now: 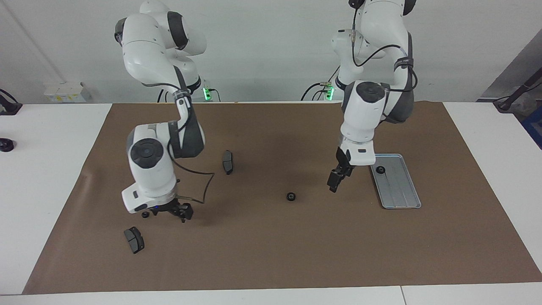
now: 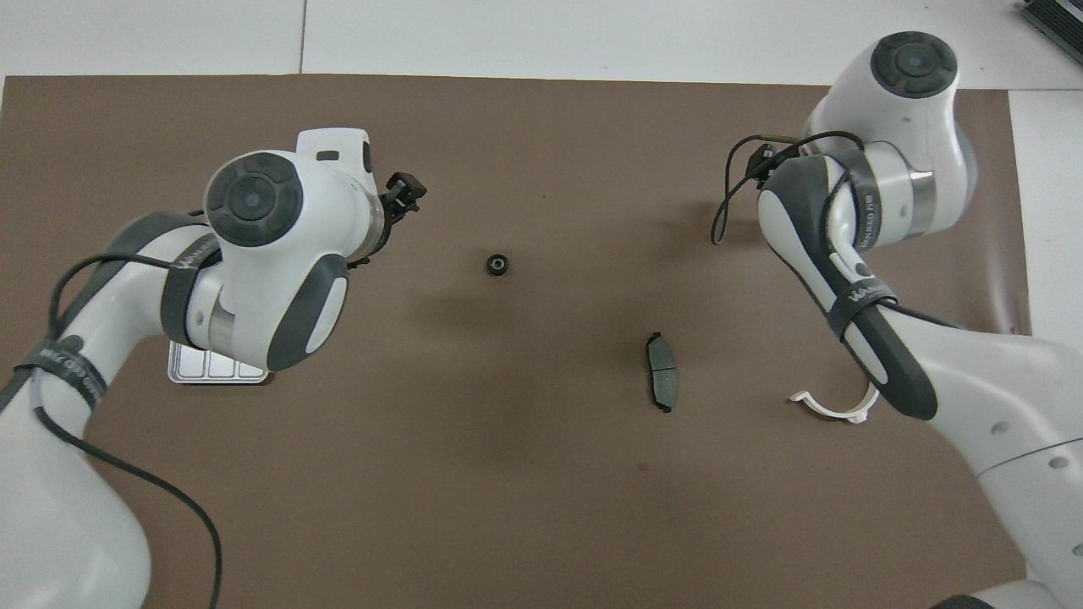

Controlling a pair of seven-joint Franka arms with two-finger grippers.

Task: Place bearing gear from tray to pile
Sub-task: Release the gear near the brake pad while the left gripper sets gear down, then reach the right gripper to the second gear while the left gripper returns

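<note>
The grey tray [image 1: 400, 190] lies toward the left arm's end of the mat, with one black bearing gear [image 1: 380, 170] on its robot-side end. Another bearing gear [image 1: 291, 196] [image 2: 497, 265] lies alone mid-mat. My left gripper [image 1: 334, 183] [image 2: 406, 188] hangs open and holds nothing, over the mat between that gear and the tray. A third small black ring [image 1: 145, 214] rests on the mat beside my right gripper [image 1: 174, 211], which is low, open and holds nothing. From overhead, the left arm covers most of the tray [image 2: 211, 370], and the right gripper is hidden.
One dark brake pad [image 1: 134, 239] lies just past the right gripper, farther from the robots. A second brake pad [image 1: 228, 161] [image 2: 662, 382] sits mid-mat. A white half-ring [image 2: 833, 408] lies under the right arm's forearm. A brown mat [image 1: 271, 254] covers the table.
</note>
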